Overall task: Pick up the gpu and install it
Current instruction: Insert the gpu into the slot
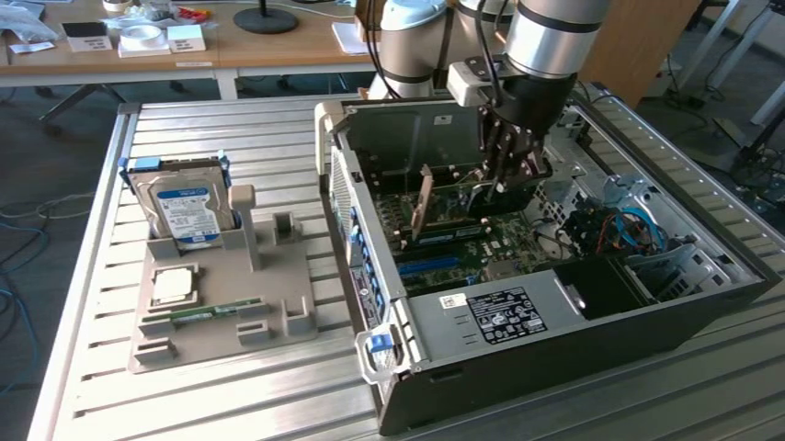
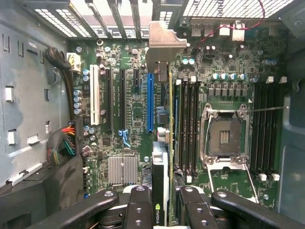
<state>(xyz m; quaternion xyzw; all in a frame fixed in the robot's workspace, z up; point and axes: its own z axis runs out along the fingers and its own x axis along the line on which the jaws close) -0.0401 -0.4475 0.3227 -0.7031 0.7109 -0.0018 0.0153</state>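
Observation:
The gpu point(image 2: 169, 143) appears edge-on in the wrist view, a thin green card with a dark face and a silver end bracket point(image 2: 164, 45). My gripper point(image 2: 164, 202) is shut on it, with one black finger point(image 2: 138, 205) on each side. The card hangs inside the open computer case point(image 1: 723, 276), over the motherboard point(image 2: 133, 119) and close beside the long blue slot point(image 2: 150, 102). In the exterior view the gripper point(image 1: 513, 179) reaches down into the case with the gpu point(image 1: 448, 216) upright below it. Whether the card touches a slot I cannot tell.
A grey holder point(image 1: 289, 285) on the exterior view's left carries a hard drive point(image 1: 184, 207), a processor chip point(image 1: 172, 283) and a RAM stick point(image 1: 215, 310). Case walls, cables point(image 1: 626, 230) and the open processor socket point(image 2: 224, 136) surround the card.

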